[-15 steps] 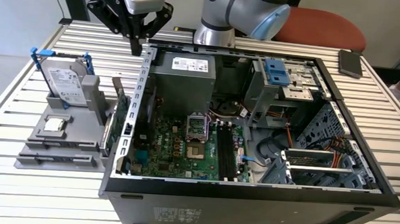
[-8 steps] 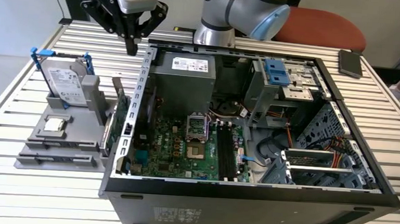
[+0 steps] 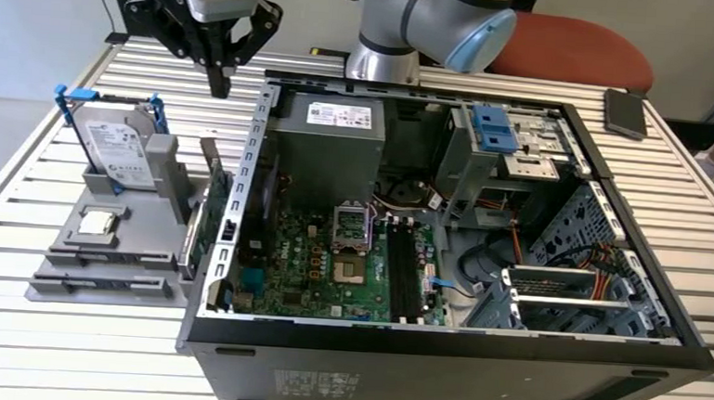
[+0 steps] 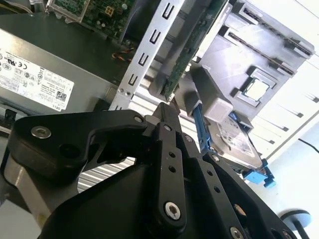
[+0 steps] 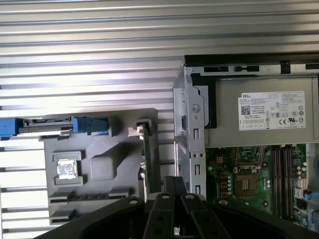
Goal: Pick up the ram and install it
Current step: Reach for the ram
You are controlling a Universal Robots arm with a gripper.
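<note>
Hovering beside the computer case [image 3: 448, 340], gripper [image 3: 221, 88] pinched together, empty, exterior view showing hard drive [image 3: 122, 153] standing in gray fixture [image 3: 120, 232]

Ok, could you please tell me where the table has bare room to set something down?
The table is bare at the exterior view's lower left, near the grey holder, and behind the computer case between the arm's base and the phone. Holder and case stand tight together; the claw hangs near the case's far corner.

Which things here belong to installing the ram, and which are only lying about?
Job: ram in the grey holder; black memory slots; hand, shut, empty.
Lying about: hard drive; green card; processor chip.
</note>
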